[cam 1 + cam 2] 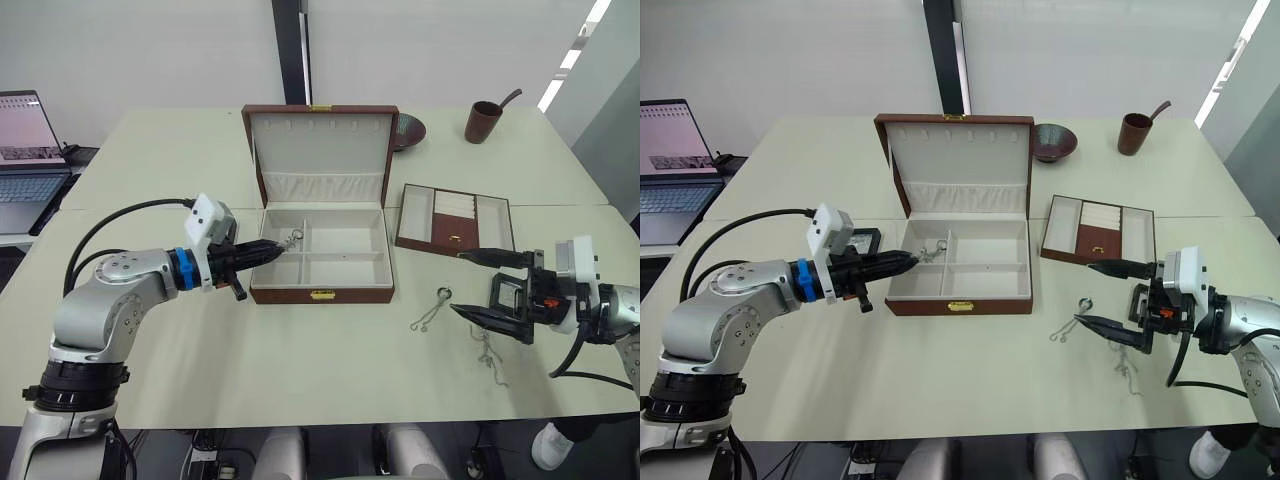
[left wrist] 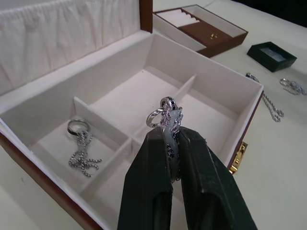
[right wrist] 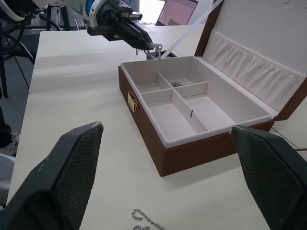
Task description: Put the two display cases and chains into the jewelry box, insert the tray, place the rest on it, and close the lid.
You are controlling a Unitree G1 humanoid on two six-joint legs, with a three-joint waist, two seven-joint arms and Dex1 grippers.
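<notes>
Now my left gripper [image 2: 169, 143] is clamped on a silver chain with a ring end [image 2: 167, 115], holding it over the left edge of the open brown leather jewelry box with cream lining [image 1: 320, 292], lid up. A second silver chain [image 2: 80, 148] lies in the box's far-left compartment. My right gripper [image 1: 492, 283] hovers with fingers spread wide, holding nothing, above two loose silver chains [image 1: 432, 308] on the pale table [image 1: 300, 370]. The brown compartmented tray [image 1: 456, 219] sits right of the box.
</notes>
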